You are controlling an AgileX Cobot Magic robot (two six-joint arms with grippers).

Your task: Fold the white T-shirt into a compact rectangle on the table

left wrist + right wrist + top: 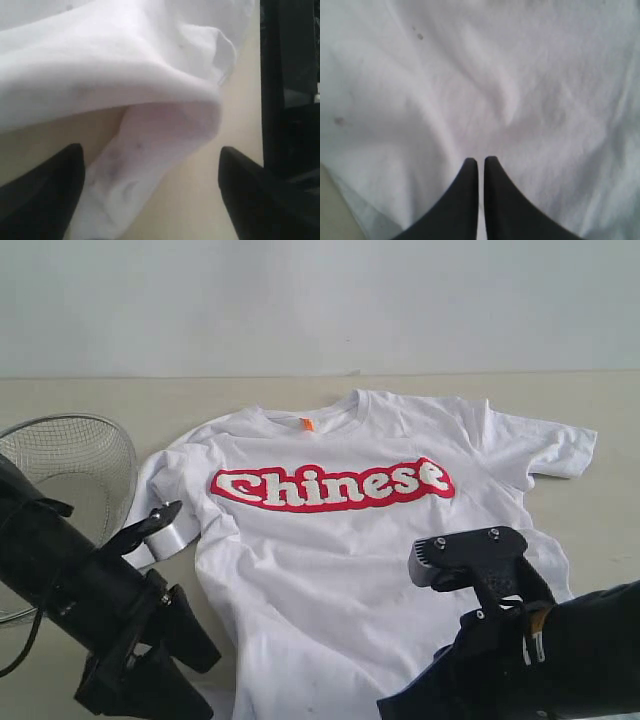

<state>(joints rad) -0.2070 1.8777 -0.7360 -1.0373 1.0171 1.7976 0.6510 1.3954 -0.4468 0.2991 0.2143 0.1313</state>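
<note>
Shirt flat, first fold not yet made.
The table carries the shirt spread print-up, unfolded. Left gripper stands wide, straddling a rumpled edge fold at the shirt's lower left; right gripper is closed, empty, over the lower cloth. Next, I judge: left closes on that edge, right opens for the hem.
</note>
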